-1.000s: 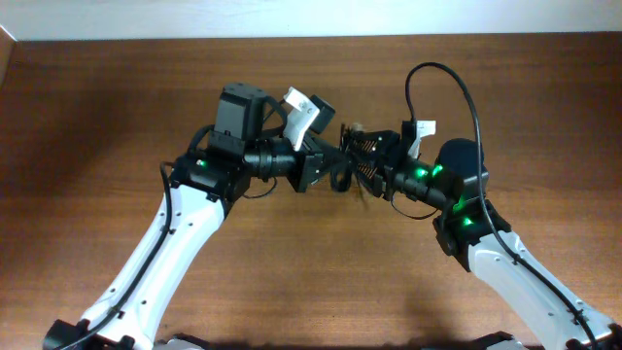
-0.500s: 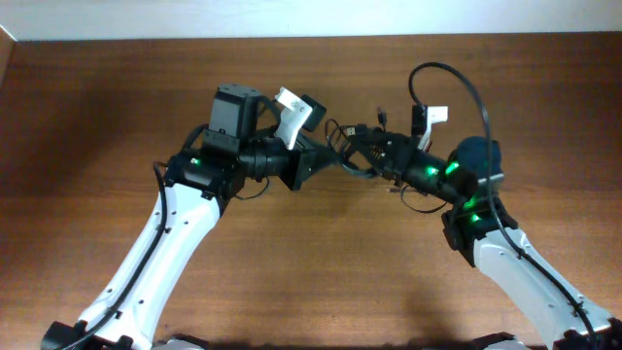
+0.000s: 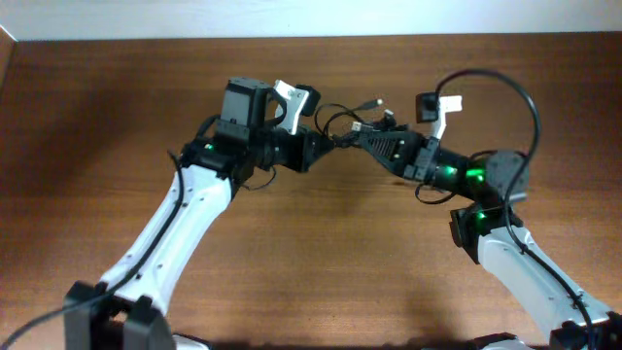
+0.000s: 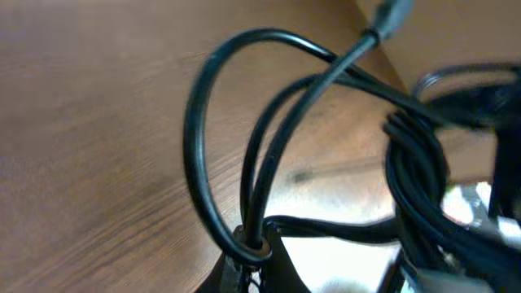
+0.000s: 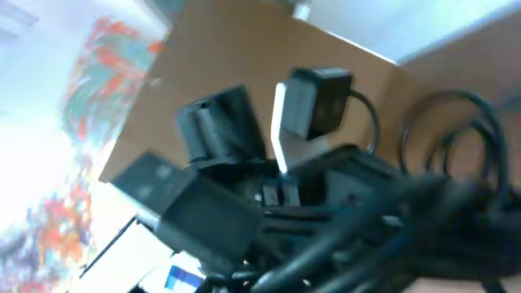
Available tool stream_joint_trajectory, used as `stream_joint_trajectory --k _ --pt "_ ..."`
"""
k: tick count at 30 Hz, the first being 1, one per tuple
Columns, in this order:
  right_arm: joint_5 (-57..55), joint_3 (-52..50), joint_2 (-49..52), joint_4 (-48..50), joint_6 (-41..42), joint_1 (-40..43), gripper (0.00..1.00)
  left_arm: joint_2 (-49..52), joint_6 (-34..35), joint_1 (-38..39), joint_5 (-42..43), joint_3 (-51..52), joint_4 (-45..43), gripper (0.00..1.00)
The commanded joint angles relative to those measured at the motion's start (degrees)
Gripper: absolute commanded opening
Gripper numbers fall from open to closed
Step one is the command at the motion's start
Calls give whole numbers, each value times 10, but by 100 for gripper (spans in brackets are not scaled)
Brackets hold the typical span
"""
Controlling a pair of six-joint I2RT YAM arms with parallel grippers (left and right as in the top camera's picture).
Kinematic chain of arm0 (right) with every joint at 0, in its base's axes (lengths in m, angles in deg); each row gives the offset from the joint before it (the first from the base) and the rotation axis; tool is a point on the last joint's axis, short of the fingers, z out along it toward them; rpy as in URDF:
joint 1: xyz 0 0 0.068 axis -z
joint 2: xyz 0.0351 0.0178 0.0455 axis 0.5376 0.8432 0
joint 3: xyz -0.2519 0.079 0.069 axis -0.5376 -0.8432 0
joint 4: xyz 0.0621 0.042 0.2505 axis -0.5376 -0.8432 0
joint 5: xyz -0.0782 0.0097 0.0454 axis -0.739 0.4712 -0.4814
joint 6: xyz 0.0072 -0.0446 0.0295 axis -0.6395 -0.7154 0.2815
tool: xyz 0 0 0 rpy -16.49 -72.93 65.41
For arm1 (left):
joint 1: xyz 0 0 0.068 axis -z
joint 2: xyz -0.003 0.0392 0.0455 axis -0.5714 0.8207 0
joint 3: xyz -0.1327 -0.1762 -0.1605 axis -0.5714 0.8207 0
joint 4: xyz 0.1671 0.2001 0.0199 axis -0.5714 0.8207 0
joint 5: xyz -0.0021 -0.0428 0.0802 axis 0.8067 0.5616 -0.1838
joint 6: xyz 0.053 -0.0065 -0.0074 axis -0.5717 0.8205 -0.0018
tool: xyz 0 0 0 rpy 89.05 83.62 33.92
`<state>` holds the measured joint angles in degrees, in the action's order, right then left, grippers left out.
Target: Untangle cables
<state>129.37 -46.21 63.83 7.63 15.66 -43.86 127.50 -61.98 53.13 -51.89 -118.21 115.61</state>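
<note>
Both jaws pinch the cables (image 3: 342,124) over the table (image 3: 97,117).

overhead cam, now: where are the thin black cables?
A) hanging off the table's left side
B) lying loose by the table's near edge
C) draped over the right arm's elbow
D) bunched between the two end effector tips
D: the cables loop between the left end effector and the right end effector, and the left wrist view shows strands pinched in the left one.

Black cables (image 4: 190,146); brown wood-grain table (image 4: 81,122); white left arm (image 3: 180,228).
</note>
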Motion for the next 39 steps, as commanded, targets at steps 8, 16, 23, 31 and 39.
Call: stream_joint_trajectory --k 8,16,23,31,39 --pt "-70 20 -21 -217 -56 -3 4 35 18 -17 -52 12 12 98" --pt "-148 20 -21 -386 -7 -3 4 35 -97 -19 9 12 25 54" --pt "-177 20 -20 -379 -7 -3 4 35 -146 -16 107 12 23 46" --pt "-177 20 -20 -379 -7 -3 4 36 -131 46 10 12 -12 45" --pt "-146 20 -21 -372 -5 -3 4 57 -12 95 -127 12 -45 24"
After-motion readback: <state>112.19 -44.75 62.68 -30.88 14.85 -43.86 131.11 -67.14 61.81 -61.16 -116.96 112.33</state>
